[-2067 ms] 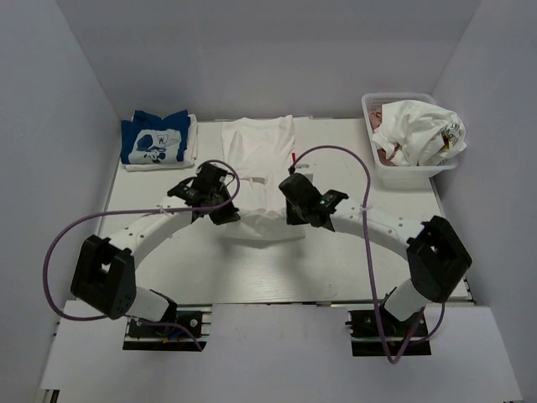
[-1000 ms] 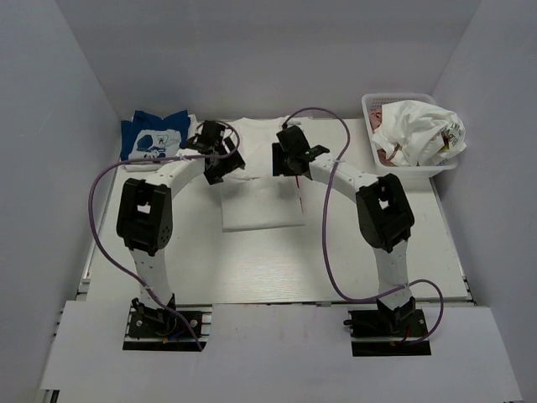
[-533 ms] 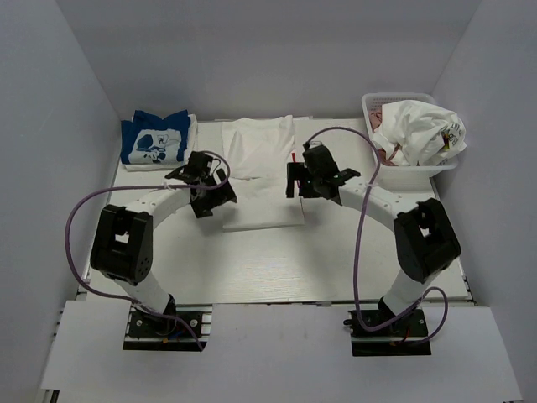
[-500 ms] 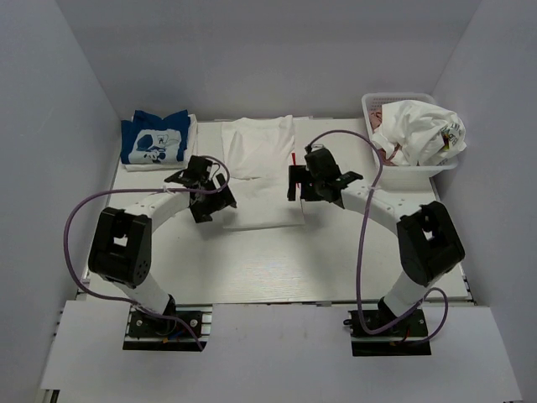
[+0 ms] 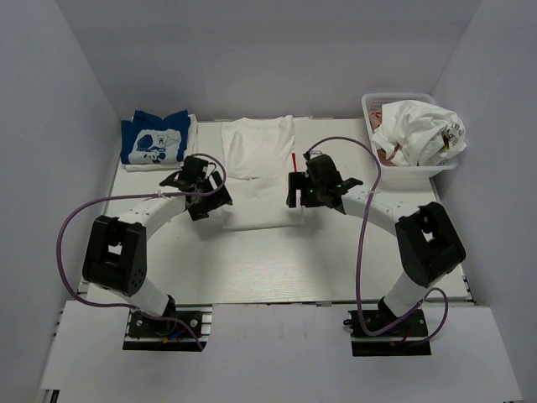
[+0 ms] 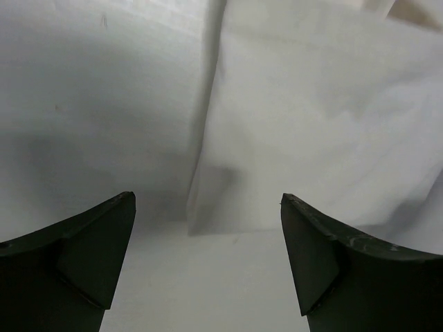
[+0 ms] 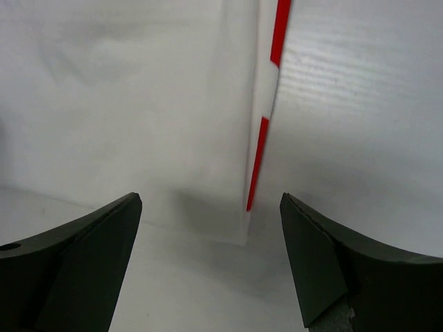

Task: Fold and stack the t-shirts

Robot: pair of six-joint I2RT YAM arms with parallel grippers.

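Both grippers, left (image 5: 201, 197) and right (image 5: 298, 191), have released and drawn back, jaws wide and empty. The folded white cotton t-shirt (image 5: 260, 180) lies flat between them, at least 2 folds done.

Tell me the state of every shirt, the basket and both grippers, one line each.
White t-shirt with red edge stripe: folded, lying flat.
Blue t-shirt with white graphic: folded, far left.
Crumpled white t-shirt: unfolded, heaped up.
White plastic lattice basket: upright, heaped full.
Left gripper: open, empty.
Right gripper: open, empty.
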